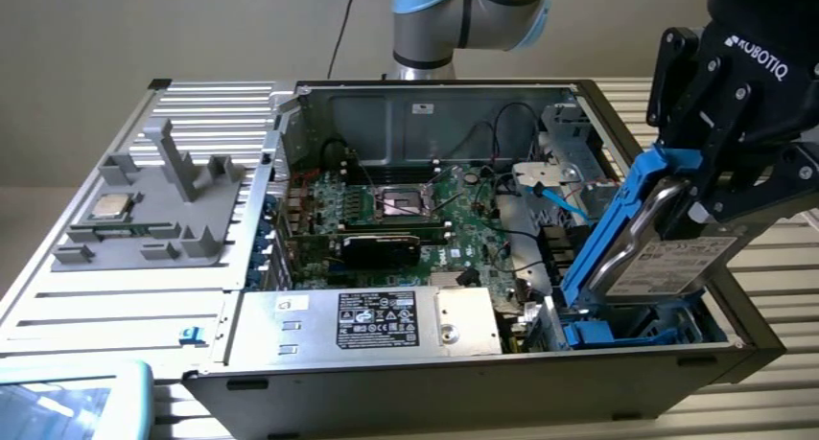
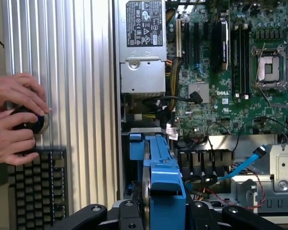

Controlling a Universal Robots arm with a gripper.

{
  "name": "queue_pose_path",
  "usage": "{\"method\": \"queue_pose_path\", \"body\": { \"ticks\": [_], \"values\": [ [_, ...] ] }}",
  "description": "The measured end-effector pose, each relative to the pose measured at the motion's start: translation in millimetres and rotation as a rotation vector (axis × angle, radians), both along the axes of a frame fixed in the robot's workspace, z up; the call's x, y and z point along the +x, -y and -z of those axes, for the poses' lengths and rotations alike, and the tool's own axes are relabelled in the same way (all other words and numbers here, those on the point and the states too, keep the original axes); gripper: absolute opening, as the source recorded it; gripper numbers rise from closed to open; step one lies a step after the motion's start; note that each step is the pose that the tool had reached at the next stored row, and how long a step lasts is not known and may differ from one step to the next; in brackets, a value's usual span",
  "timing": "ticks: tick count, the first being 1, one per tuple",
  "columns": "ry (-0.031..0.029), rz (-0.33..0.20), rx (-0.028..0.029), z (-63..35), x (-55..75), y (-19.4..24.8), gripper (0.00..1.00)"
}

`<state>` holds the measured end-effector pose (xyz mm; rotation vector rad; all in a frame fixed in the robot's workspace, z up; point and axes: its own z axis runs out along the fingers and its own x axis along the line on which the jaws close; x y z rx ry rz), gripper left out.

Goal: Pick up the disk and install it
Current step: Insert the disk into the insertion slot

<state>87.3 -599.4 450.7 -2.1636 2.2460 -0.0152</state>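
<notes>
The disk [image 1: 668, 253], a silver-grey drive with a white label clipped in a blue frame [image 1: 612, 231], hangs tilted on edge at the exterior view's right front corner of the open computer case. My black gripper [image 1: 716, 176] is shut on its upper part. The drive's lower end sits in or just above the blue drive bay [image 1: 630, 331]; contact cannot be told. In the wrist view the blue frame [image 2: 164, 178] runs straight out between the black fingers [image 2: 89, 215], with the disk's metal edge [image 2: 146, 184] beside it.
The case holds a green motherboard [image 1: 423, 215], a silver power supply box with a black label [image 1: 371, 320] and a blue cable [image 1: 563, 202]. A grey fixture with a small square chip [image 1: 109, 208] lies on the exterior view's left. A person's hands [image 2: 14, 117] rest above a keyboard [image 2: 36, 184].
</notes>
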Motion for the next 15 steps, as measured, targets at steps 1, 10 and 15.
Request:
{"method": "queue_pose_path", "body": {
  "ticks": [1,10,15],
  "values": [
    [0.0004,-0.004,-0.0001,0.3,0.1,0.0,0.38],
    [0.0016,-0.022,-0.0017,6.8,0.0,-0.1,0.38],
    [0.0016,-0.026,-0.0017,9.2,0.0,-2.6,0.38]
  ]
}}
